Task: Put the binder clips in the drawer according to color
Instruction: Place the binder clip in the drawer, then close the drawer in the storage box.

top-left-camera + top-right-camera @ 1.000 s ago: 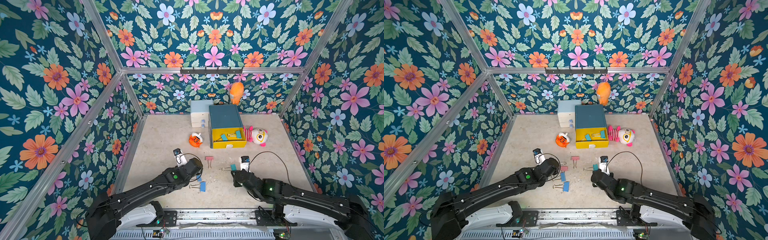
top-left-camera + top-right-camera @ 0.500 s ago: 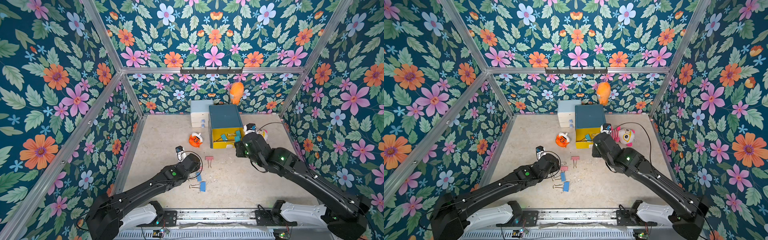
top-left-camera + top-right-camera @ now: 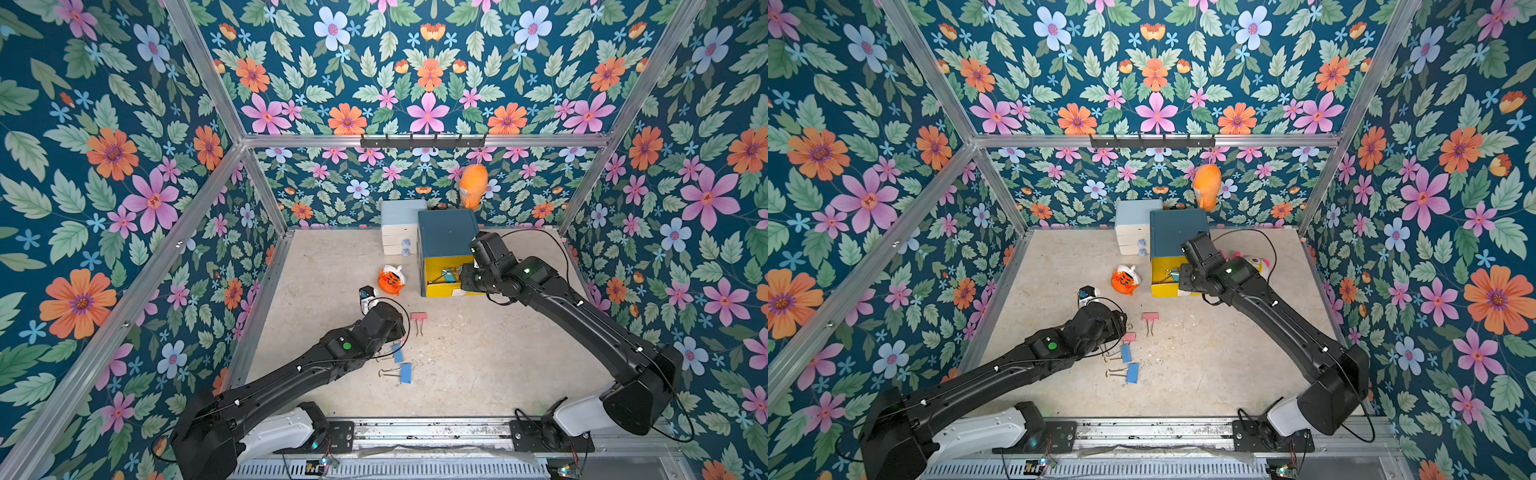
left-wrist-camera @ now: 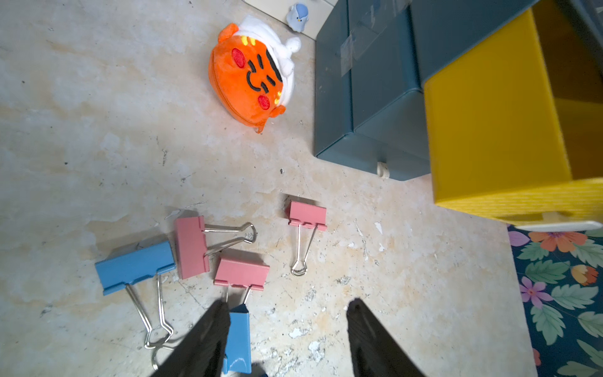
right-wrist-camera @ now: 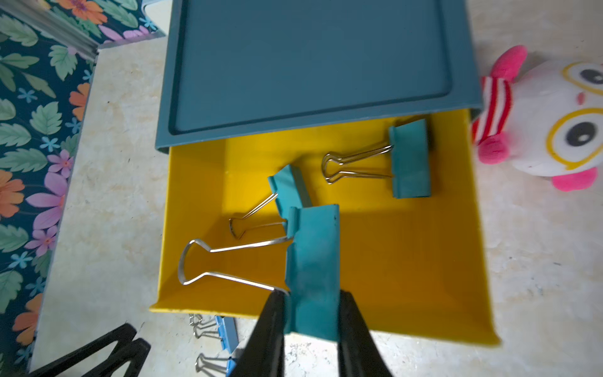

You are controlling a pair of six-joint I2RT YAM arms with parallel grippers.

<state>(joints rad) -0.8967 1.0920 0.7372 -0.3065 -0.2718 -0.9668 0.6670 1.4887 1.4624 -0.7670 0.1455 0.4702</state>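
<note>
My right gripper is shut on a teal binder clip and holds it above the pulled-out yellow drawer of the dark teal cabinet. Two more teal clips lie inside that drawer. My left gripper hangs open over the floor with nothing between its fingers. A blue clip lies right beside one finger. Ahead of it lie three pink clips and another blue clip.
An orange plush lies left of the cabinet and a white-and-pink plush lies on its right. A pale blue-and-white drawer unit stands behind. Another orange plush hangs on the back wall.
My right arm has carried the teal clip from the table's front up to the open yellow drawer. The left arm has shifted only slightly near the loose clips.
</note>
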